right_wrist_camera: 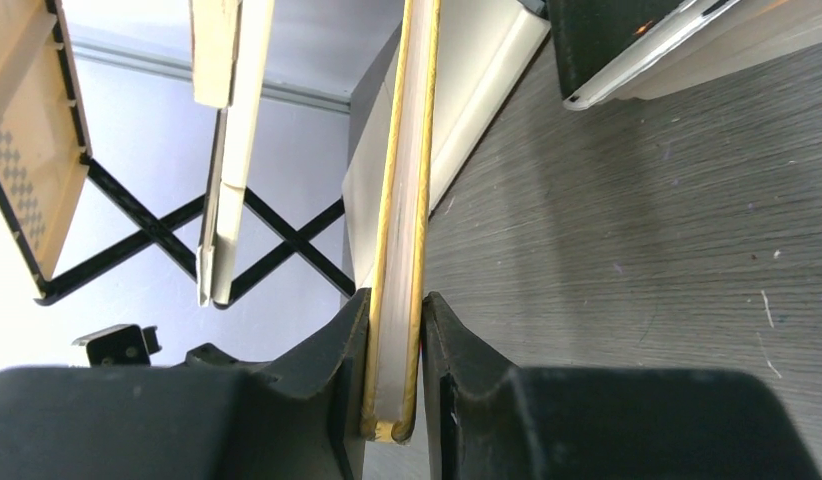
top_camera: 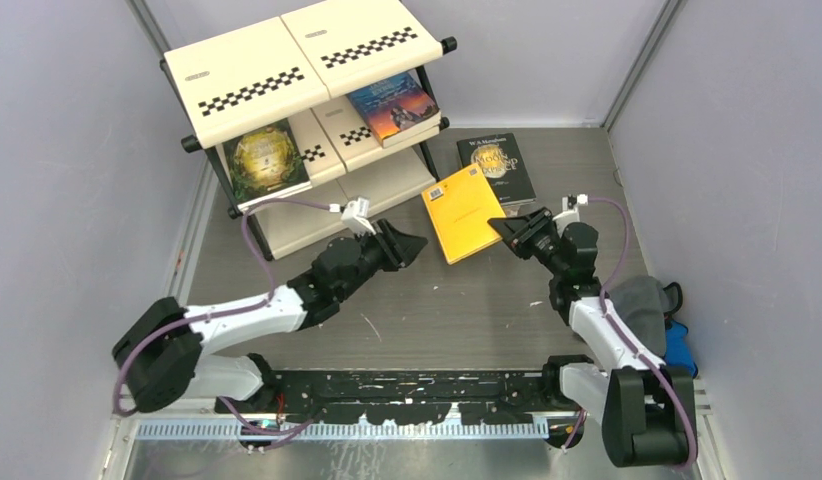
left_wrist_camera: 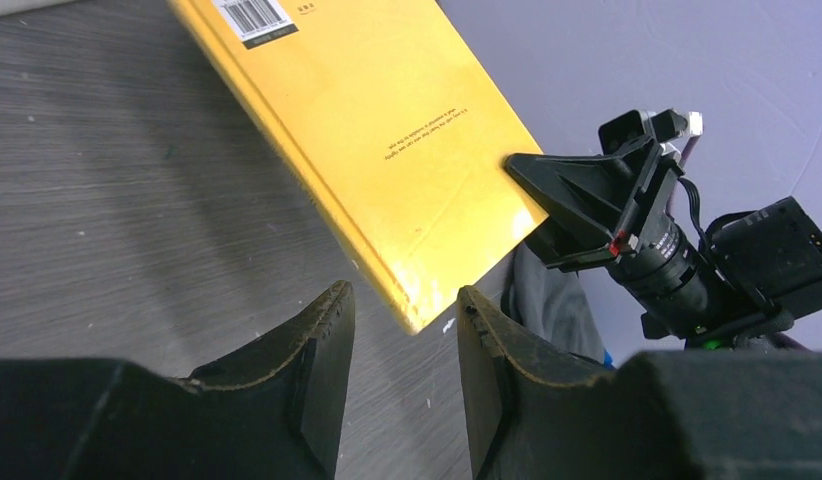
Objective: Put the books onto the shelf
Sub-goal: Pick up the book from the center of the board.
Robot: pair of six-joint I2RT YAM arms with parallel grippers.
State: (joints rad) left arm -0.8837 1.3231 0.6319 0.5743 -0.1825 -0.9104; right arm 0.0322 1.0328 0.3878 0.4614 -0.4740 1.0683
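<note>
Nearest, beside the right arm's base, a grey-and-blue cloth (top_camera: 655,300) is lying on the table (top_camera: 437,320). Further in, the orange book (top_camera: 465,212) is being gripped at one edge by the right gripper (top_camera: 509,228), whose jaws are being pressed flat against both covers. The book is being held tilted above the table. From the right wrist it is being seen edge-on, with cover edges and pages running away between the fingers (right_wrist_camera: 352,330). The left gripper (top_camera: 415,243) is being held with its jaws apart and with nothing between them. It is being pointed at the book's near corner, which is being shown just ahead of the gap, apart from both fingertips. Beyond, a black book (top_camera: 497,165) is lying flat on the table. Farthest, the shelf (top_camera: 287,60) is being occupied on the tier under its top panels by a green book (top_camera: 262,160) at left and a blue book (top_camera: 392,108) at right.
</note>
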